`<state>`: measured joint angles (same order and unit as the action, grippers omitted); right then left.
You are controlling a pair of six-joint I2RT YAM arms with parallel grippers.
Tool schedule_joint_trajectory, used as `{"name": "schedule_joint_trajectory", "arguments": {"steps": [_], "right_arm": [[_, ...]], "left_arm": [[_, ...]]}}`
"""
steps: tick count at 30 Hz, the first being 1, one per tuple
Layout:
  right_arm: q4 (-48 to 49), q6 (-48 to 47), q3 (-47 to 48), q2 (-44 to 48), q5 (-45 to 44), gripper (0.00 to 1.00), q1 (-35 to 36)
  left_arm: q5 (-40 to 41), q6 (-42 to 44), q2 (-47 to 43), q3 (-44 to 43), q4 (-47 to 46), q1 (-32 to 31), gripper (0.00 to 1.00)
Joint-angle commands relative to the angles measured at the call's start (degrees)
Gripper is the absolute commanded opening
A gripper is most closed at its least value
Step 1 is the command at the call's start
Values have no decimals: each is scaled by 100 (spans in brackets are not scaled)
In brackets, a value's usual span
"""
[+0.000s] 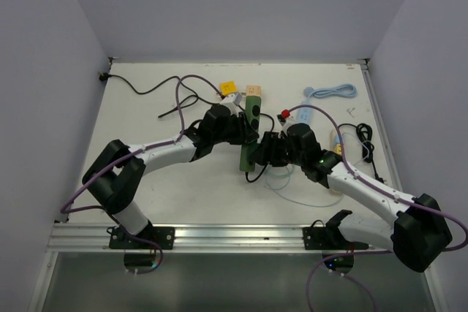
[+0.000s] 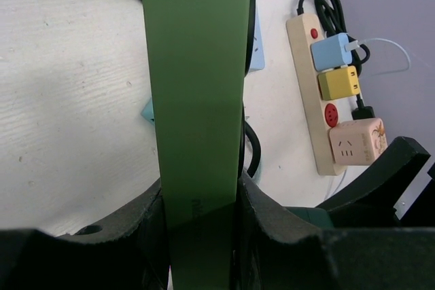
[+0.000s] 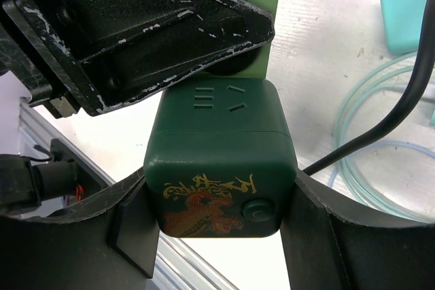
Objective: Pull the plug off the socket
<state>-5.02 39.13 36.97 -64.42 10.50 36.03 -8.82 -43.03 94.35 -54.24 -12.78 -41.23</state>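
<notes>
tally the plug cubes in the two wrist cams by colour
light blue cube: 1
yellow cube: 1
pink cube: 1
dark green cube, on the green strip: 1
total: 4

Nothing legible: the green plug cube (image 3: 219, 168) bears gold script over a dragon emblem (too ornate to read); the socket (image 2: 197, 86) shows faint, unreadable lettering.
</notes>
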Motion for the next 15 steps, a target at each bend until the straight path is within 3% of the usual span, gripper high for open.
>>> {"name": "schedule_joint_trajectory", "arguments": {"steps": [1, 10, 15], "right_arm": [[-61, -266, 302, 211, -399, 21, 114], [-474, -433, 609, 167, -901, 20, 510], [-588, -459, 566, 368, -997, 20, 510]], "left_arm": [[810, 417, -189, -429, 282, -34, 0], [2102, 980, 242, -974, 1180, -403, 0], [2079, 1007, 234, -844, 1164, -403, 0]]}}
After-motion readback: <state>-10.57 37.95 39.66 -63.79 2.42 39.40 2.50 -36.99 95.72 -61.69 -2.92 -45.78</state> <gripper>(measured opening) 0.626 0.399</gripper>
